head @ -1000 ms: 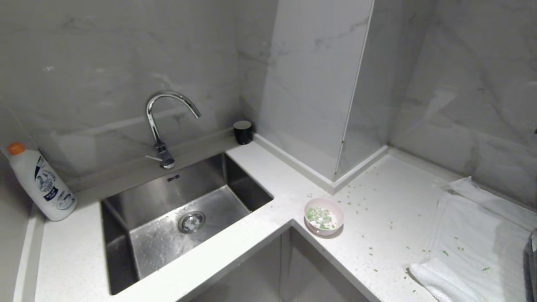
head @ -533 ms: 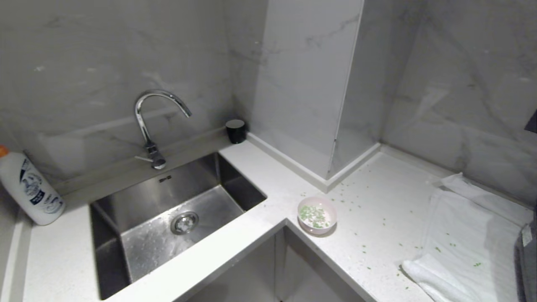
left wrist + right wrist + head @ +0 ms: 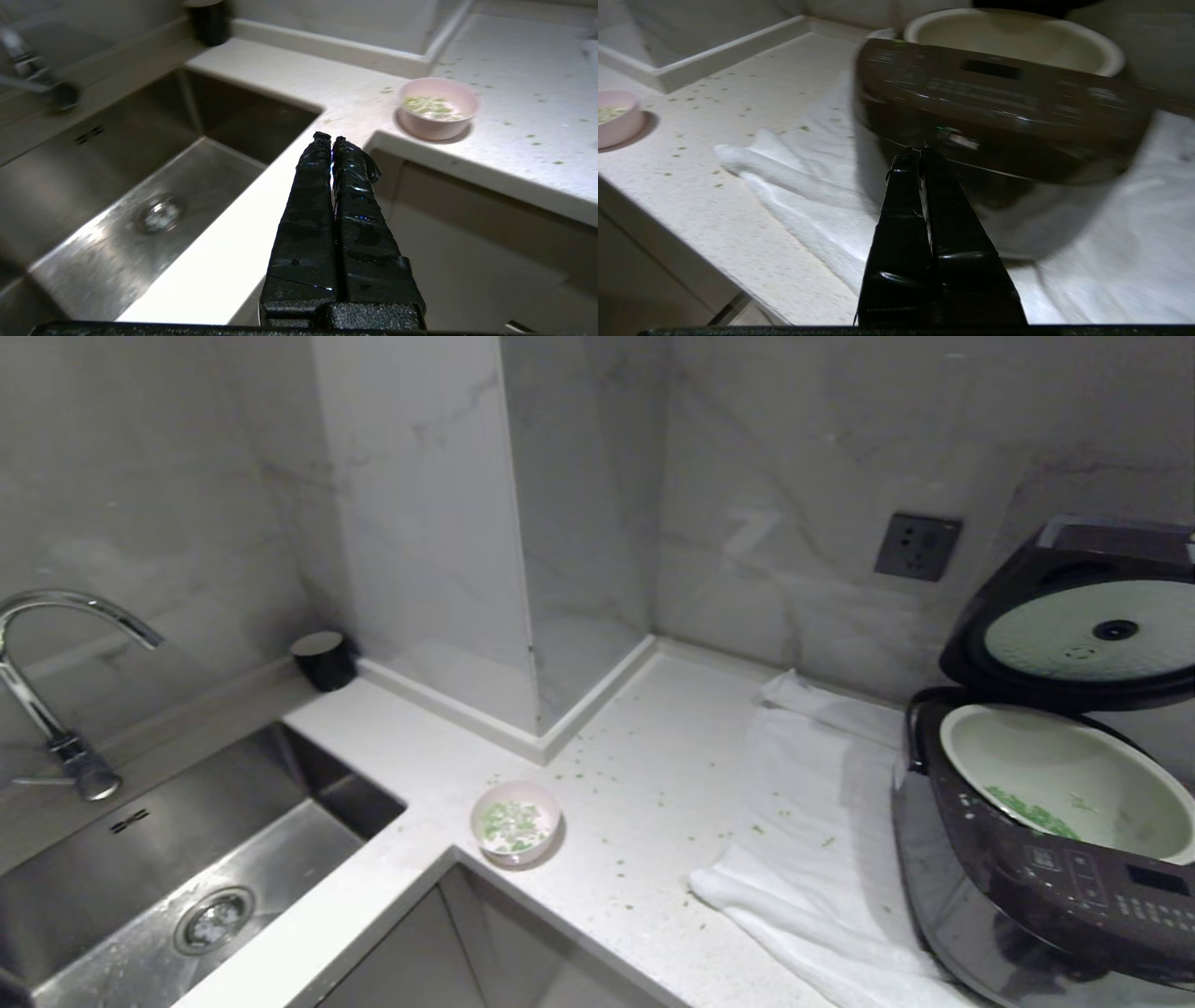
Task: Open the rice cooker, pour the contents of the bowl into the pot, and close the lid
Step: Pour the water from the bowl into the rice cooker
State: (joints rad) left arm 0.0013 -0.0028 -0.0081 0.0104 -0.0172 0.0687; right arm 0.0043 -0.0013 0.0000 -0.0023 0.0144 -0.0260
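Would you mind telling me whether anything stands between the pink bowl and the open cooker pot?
Nothing upright does. Between the bowl and the pot lie only bare counter with scattered green bits and a flat white towel; the lid is raised.

Home kitchen: steel sink [image 3: 187, 859], faucet [image 3: 56, 691], marble-look countertop [image 3: 644, 784].
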